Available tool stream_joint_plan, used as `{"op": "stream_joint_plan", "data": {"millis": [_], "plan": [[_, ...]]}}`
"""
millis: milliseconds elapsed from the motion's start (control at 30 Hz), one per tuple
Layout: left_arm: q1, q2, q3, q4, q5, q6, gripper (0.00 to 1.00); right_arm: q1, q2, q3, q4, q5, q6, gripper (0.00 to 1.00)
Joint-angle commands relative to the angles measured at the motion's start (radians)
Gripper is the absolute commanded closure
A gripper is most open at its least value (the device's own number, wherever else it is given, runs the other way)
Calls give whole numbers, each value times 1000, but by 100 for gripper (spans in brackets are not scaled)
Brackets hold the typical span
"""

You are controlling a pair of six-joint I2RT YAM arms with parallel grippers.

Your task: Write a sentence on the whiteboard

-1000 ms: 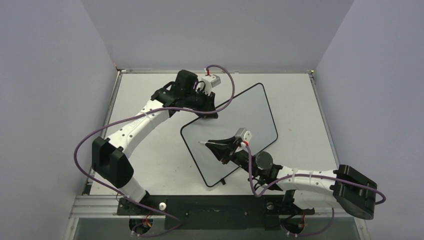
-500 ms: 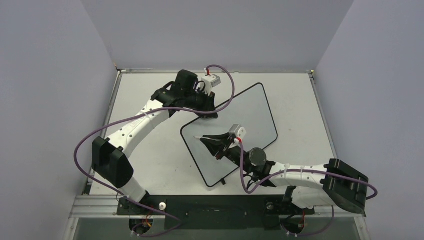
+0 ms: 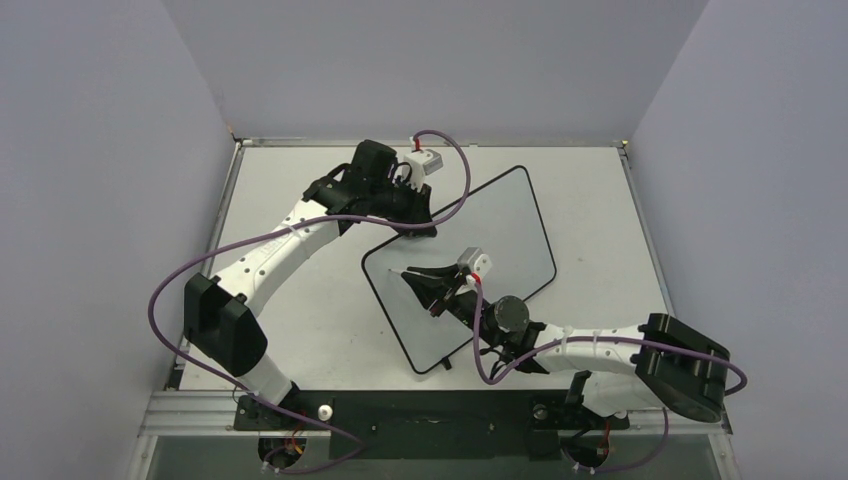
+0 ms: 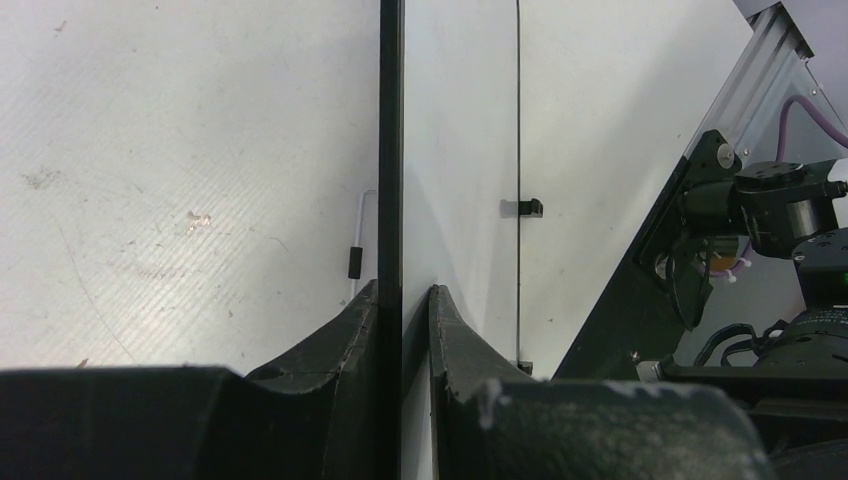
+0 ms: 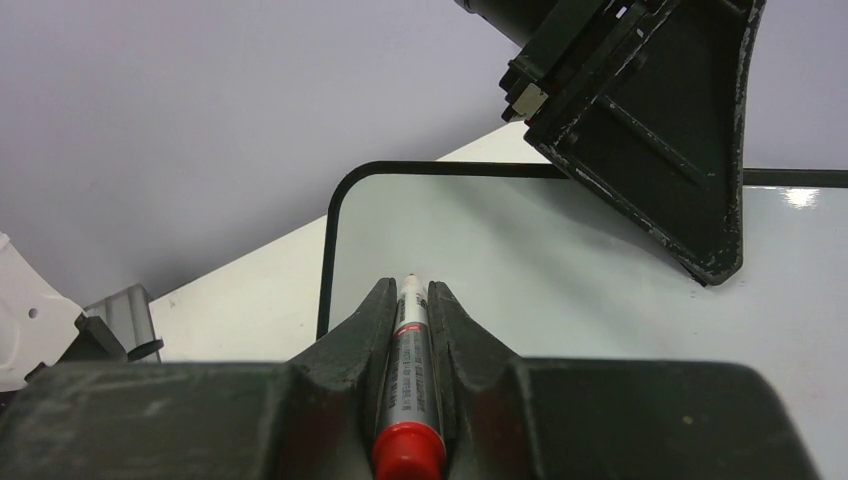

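Though partly hidden from above under two arms, just one whiteboard [image 3: 510, 225], held up and askew over the worktop [image 3: 320, 320]. Clenched on its black rim at the far left edge, the left claw [image 4: 403, 290], one finger [image 4: 352, 330] on either side, board stretching straight ahead of the fingertips; finger roots cut off by the lower edge of the left wrist view. Grasping one marker [image 5: 406, 370], the right claw [image 5: 410, 287]: grey barrel pinched between two fingers [image 5: 350, 340], red end cap back toward the wrist, white nib just past the fingertips. Nib-to-board contact: cannot tell, masked from above by the claw itself and unclear in the right wrist view. Ahead of the right claw, one rounded corner of the board; further ahead and to the right, one dark finger of the left claw, upper part cut off by the frame. Right of the left claw, one small black clip [image 4: 523, 208] on the board's opposite long edge; nearer along that edge, one more dark nub, too small to name. Left of the left claw, one thin white hooked piece [image 4: 354, 262] with a black end on the worktop, hard to make out.
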Motion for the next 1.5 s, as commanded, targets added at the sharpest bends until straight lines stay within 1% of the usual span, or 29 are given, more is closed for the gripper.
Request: {"op": "stream_joint_plan", "data": {"millis": [0,833,1133,1467], "plan": [[-5,-17,-4,25,-177,126,100,0,19,-2,72,17,5,100],[-7,-22,0,19,-194,129,100,32,26,-128,76,53,54,100],[-10,-21,-4,19,-194,130,100,42,24,-116,64,63,46,100],[-16,-23,-7,22,-197,129,100,42,5,-40,7,79,2,100]]}}
